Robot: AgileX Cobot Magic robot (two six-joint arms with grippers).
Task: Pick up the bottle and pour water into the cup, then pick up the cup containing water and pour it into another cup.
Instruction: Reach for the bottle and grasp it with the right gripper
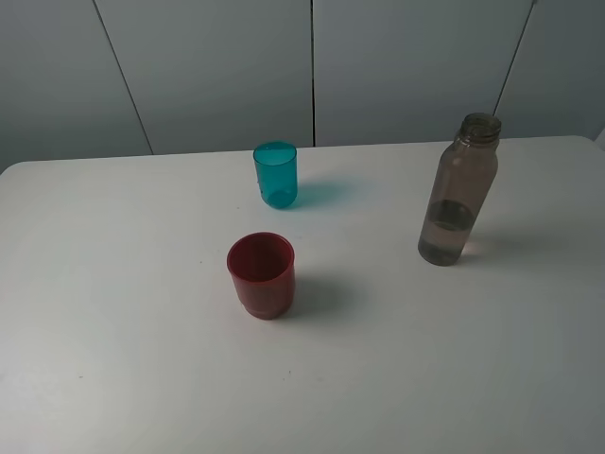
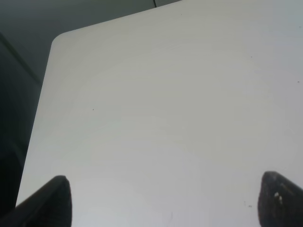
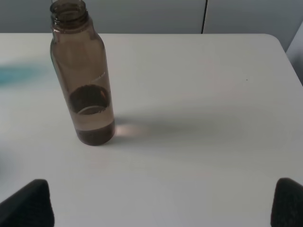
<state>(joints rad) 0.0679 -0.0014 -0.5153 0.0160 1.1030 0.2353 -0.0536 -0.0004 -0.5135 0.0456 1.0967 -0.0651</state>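
Where the high camera looks down, a white table [image 1: 113, 331] carries three items, all upright and none touching another.

Item 1: bottle [image 1: 458, 189]. Tall, smoky grey-brown and translucent, with an uncapped threaded neck. It stands on the right side of the table, well apart from both cups. Water fills roughly its lower third. The right wrist view shows it [image 3: 85, 85] standing free, ahead of the gripper and off to one side.

Item 2: teal cup [image 1: 275, 175]. A slim, translucent tumbler with its mouth up, toward the far edge near the middle. Its contents cannot be told.

Item 3: red cup [image 1: 262, 274]. Squat and opaque with a stepped base, mouth up. It stands nearer the camera than the teal cup and slightly to its left.

Item 4: left gripper [image 2: 169, 201]. Its two dark fingertips are spread wide over bare table near a rounded corner, grasping nothing.

Item 5: right gripper [image 3: 161, 203]. Its jaws are released and wide apart, with only bare table between the fingertips and nothing held.

Backdrop: pale grey wall panels [image 1: 208, 66] with dark seams behind the far edge.
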